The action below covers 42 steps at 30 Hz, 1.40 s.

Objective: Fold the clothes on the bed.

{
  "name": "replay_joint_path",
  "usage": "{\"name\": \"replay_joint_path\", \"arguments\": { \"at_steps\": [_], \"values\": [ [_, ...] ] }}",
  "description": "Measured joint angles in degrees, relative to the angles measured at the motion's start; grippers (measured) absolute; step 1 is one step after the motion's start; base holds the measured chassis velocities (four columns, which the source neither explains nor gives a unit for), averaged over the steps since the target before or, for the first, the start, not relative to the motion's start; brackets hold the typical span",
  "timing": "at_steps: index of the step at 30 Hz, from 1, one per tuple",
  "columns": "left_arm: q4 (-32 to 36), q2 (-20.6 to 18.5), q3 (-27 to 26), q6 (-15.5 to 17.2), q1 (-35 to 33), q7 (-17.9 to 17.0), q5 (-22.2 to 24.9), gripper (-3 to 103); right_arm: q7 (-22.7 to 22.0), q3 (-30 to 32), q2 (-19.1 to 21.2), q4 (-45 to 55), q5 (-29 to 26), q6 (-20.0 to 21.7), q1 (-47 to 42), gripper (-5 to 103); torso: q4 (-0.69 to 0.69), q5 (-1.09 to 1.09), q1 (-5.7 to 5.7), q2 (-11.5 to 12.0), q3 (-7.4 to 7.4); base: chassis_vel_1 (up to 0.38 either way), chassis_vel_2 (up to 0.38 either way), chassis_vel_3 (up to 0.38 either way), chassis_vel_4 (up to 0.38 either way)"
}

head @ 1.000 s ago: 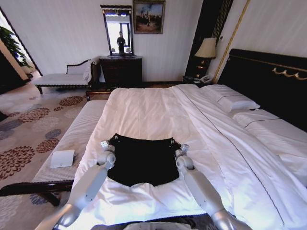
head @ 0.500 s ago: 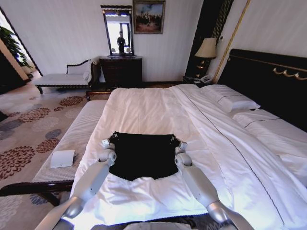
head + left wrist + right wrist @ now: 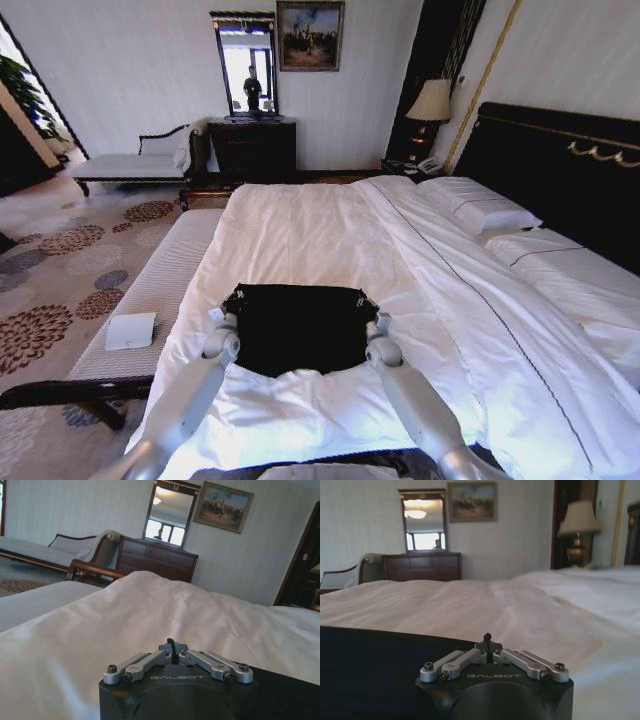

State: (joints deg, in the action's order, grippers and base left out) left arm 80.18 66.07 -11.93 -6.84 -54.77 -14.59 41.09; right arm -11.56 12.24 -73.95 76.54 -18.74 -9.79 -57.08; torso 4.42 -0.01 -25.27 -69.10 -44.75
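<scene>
Both hands, left (image 3: 217, 314) and right (image 3: 379, 321), pinch the black T-shirt (image 3: 298, 325), drawn closer to the robot than before, fold progressing.

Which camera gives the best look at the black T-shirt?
The head view: the whole black T-shirt shows, lying on the bed between both hands. The wrist views catch just a dark strip of it.

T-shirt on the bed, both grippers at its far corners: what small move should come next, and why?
Probably lower both corners and release. The left gripper and right gripper each pinch a corner of the black T-shirt, whose held layer is still stretched between them, not yet laid down.
</scene>
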Motion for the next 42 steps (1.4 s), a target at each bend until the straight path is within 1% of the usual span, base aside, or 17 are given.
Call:
{"name": "replay_joint_path", "arguments": {
  "at_steps": [2,3,6,7,9,10,12,14,16,23,26,33,42],
  "values": [
    [2.1,0.0,-1.1,-0.5,-2.4,0.1,-0.7,1,0.1,0.7,-0.4,1.5,3.0,-1.3,-1.8,0,0.01,0.00,0.00,0.0,0.00,0.000,0.000,0.000,0.000],
    [2.1,0.0,-1.1,-0.5,-2.4,0.1,-0.7,1,0.1,0.7,-0.4,1.5,3.0,-1.3,-1.8,0,0.01,0.00,0.00,0.0,0.00,0.000,0.000,0.000,0.000],
    [6.0,0.2,-2.6,-1.4,-7.1,1.2,-2.3,1,0.3,1.1,-0.9,3.8,8.3,-3.3,-4.7,0,-0.01,0.00,0.00,0.0,0.00,0.000,0.000,0.000,0.000],
    [6.0,0.2,-2.6,-1.4,-7.1,1.2,-2.3,1,0.3,1.1,-0.9,3.8,8.3,-3.3,-4.7,0,-0.01,0.00,0.00,0.0,0.00,0.000,0.000,0.000,0.000],
    [7.1,0.4,-3.2,-1.9,-8.9,1.6,-3.7,1,0.4,1.1,-1.1,4.4,10.2,-4.1,-6.1,0,0.00,0.01,0.00,0.0,0.00,0.000,0.000,0.000,0.000],
    [8.3,0.4,-3.8,-2.4,-10.7,1.8,-4.6,1,0.4,1.3,-1.3,4.9,11.7,-4.8,-7.7,0,0.00,0.00,0.00,0.0,0.01,0.000,0.000,0.000,0.000],
    [9.8,0.3,-4.8,-2.8,-13.0,1.8,-4.9,1,0.4,1.5,-1.6,6.1,12.5,-5.2,-9.9,0,0.00,0.01,0.00,0.0,0.00,0.000,0.000,0.000,0.000],
    [10.2,0.2,-5.0,-3.0,-13.6,1.8,-4.9,1,0.4,1.5,-1.7,6.5,12.7,-5.2,-10.5,0,-0.01,0.00,0.00,0.0,0.00,0.000,0.000,0.000,0.000],
    [11.8,-0.3,-6.1,-3.6,-15.8,2.0,-5.0,1,0.5,2.0,-2.2,7.7,13.4,-5.7,-12.7,0,0.00,0.00,0.00,0.0,0.01,0.000,0.000,0.000,0.000],
    [14.5,-1.1,-8.2,-3.9,-19.7,2.7,-4.5,1,0.3,4.0,-3.9,10.8,13.6,-5.9,-16.7,0,0.00,0.01,0.00,0.0,0.00,0.000,0.000,0.000,0.000],
    [15.6,-1.3,-8.5,-4.2,-21.5,2.9,-4.7,1,0.2,5.0,-4.4,14.3,13.6,-6.0,-19.9,0,-0.01,-0.01,-0.01,0.0,0.00,0.000,0.000,0.000,0.000],
    [15.5,-1.4,-8.4,-5.3,-23.1,2.9,-6.4,1,0.1,6.6,-4.7,17.8,15.3,-7.7,-25.0,0,0.00,0.00,-0.01,0.0,0.00,0.000,0.000,0.000,0.000],
    [15.6,-1.2,-7.6,-5.5,-23.8,2.7,-8.4,1,0.0,6.8,-4.8,18.2,15.2,-8.2,-26.2,0,0.00,0.00,-0.01,0.0,-0.01,0.000,0.000,0.000,0.000]
  ]
}}
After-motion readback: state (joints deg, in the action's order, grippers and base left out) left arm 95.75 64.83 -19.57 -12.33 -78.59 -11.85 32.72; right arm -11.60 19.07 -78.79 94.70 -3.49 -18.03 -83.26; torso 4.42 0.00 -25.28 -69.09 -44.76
